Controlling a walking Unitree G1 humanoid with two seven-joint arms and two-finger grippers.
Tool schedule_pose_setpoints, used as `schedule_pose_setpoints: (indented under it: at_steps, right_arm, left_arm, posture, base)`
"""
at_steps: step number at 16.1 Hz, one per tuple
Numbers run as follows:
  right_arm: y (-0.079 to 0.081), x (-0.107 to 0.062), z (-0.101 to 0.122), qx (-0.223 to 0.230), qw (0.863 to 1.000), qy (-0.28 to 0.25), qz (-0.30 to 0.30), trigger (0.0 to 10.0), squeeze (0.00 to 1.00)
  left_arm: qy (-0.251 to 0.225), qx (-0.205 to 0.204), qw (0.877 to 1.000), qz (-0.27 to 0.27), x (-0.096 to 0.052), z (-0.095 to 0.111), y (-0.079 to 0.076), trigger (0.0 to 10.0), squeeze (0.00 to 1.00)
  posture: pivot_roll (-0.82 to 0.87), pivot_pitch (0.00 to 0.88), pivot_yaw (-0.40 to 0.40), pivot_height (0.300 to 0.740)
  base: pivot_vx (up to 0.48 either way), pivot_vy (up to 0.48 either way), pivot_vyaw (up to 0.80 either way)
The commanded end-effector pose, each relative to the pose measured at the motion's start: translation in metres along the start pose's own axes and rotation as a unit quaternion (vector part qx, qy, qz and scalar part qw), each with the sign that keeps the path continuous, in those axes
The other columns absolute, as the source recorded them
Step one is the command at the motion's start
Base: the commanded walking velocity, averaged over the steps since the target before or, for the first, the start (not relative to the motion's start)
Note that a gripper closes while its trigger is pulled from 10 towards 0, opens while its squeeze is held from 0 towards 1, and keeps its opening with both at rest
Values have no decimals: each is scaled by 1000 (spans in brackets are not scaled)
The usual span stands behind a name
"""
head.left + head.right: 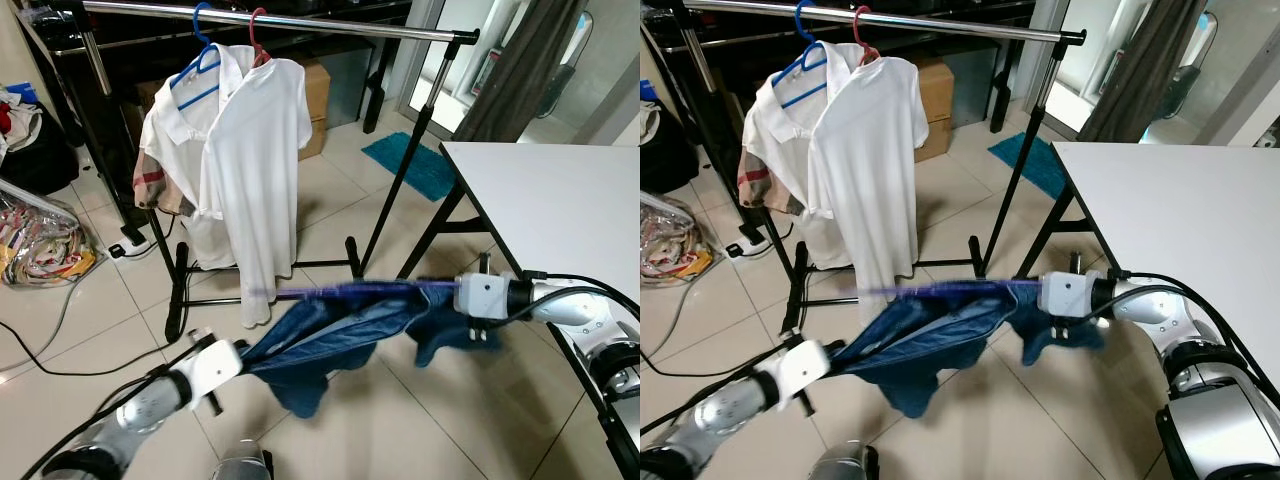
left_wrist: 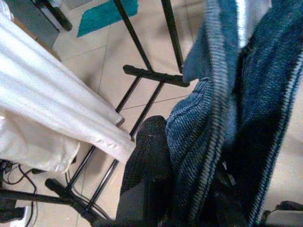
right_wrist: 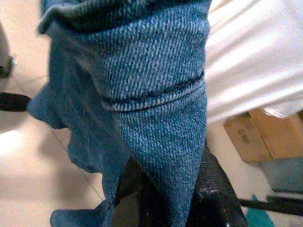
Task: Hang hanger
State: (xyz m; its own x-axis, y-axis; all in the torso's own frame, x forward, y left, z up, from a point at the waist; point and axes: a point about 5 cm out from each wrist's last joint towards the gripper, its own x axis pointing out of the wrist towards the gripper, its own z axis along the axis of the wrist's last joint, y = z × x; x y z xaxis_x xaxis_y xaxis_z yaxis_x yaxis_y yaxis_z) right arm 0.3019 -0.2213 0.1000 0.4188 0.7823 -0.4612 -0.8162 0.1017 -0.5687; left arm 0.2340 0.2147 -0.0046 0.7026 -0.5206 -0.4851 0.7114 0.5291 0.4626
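Beige tiled floor [image 1: 420, 420], white table [image 1: 560, 200], teal mat [image 1: 412, 165]

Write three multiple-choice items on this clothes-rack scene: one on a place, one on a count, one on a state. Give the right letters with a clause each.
1. Where is the teal mat?
A. on the table
B. on the floor beyond the rack
C. over the rail

2. How many white shirts hang on the rail?
A. two
B. four
C. none

3. How is the denim garment held?
A. lying flat on the table
B. hanging from the rail
C. stretched between both grippers

Key: 1 B, the mat lies on the tiles behind the rack. 2 A, one shirt hangs on a red hanger and another on a blue hanger from the rail. 3 C, the garment spans from the left gripper to the right gripper, below the rail and off the table.
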Motion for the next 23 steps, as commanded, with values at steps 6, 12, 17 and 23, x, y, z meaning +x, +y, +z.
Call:
schedule_pose_setpoints:
  at_steps: [6, 12, 17, 23]
  right_arm:
    - [14, -3, 8, -65, 996, -40, 47, 10000, 0]
    - [8, 2, 12, -87, 996, -35, 6, 10000, 0]
    - [8, 9, 3, -108, 994, 28, -16, 10000, 0]
    - [13, 16, 1, -139, 989, 41, -41, 10000, 0]
  left_arm:
    - [19, -11, 999, 28, -9, -6, 20, 10000, 0]
    - [3, -3, 999, 43, -11, 0, 34, 10000, 0]
    - [-16, -6, 999, 31, -4, 6, 25, 10000, 0]
    - [-32, -5, 999, 29, -2, 11, 23, 10000, 0]
  posture:
    - [300, 32, -90, 740]
    - [304, 31, -86, 740]
    - [302, 32, -89, 740]
    - [304, 38, -91, 740]
  base:
    - [0, 0, 0]
    - [0, 0, 0]
    - [0, 0, 0]
    - [0, 0, 0]
